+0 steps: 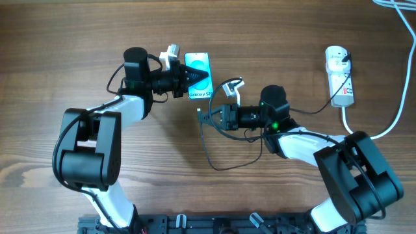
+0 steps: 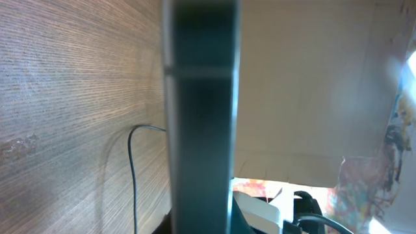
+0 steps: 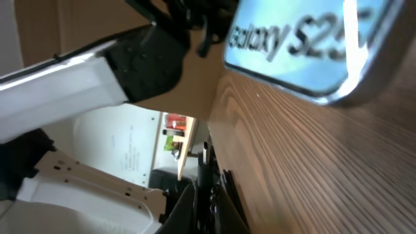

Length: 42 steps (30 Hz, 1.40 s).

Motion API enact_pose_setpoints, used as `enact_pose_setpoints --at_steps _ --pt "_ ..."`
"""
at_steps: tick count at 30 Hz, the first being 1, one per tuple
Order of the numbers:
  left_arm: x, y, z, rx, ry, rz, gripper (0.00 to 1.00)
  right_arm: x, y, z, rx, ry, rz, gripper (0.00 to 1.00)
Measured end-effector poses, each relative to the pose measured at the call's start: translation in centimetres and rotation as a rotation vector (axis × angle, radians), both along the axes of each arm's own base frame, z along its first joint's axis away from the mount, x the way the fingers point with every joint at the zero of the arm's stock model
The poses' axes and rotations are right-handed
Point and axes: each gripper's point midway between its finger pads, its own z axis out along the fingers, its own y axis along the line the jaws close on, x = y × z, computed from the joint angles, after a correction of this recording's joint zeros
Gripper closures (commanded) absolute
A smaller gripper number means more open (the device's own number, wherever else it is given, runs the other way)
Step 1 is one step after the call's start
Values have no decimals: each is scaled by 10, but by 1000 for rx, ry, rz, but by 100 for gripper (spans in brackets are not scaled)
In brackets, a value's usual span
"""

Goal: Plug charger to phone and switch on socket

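Note:
The phone (image 1: 197, 67), teal-screened with "Galaxy" text, is held up above the table's upper middle. My left gripper (image 1: 197, 80) comes in from the left and is shut on it. In the left wrist view the phone (image 2: 199, 110) shows edge-on as a dark bar. The right wrist view shows the phone (image 3: 305, 45) ahead. My right gripper (image 1: 203, 115) is shut on the connector end of the charger (image 1: 218, 159), a short way below the phone's end. Its thin black cable loops on the wood and runs to the socket (image 1: 339, 81) at the far right.
A thick white cord (image 1: 390, 127) runs from the socket along the right edge. The left arm's white link (image 3: 58, 71) crosses the right wrist view. A thin cable (image 2: 132, 175) lies on the wood in the left wrist view.

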Motion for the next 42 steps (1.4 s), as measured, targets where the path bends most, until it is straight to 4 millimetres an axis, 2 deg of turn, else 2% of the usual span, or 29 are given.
enact_pose_setpoints --at_steps 12,21,42 --pt "0 -1 4 -13 9 -4 96 10 -1 -2 -10 14 -61 96" --pt "-2 -1 5 -19 8 -18 96 19 -9 -3 -14 23 -97 96" --pt "-3 -1 5 -24 28 -19 96 21 -10 -4 -16 26 -107 96"
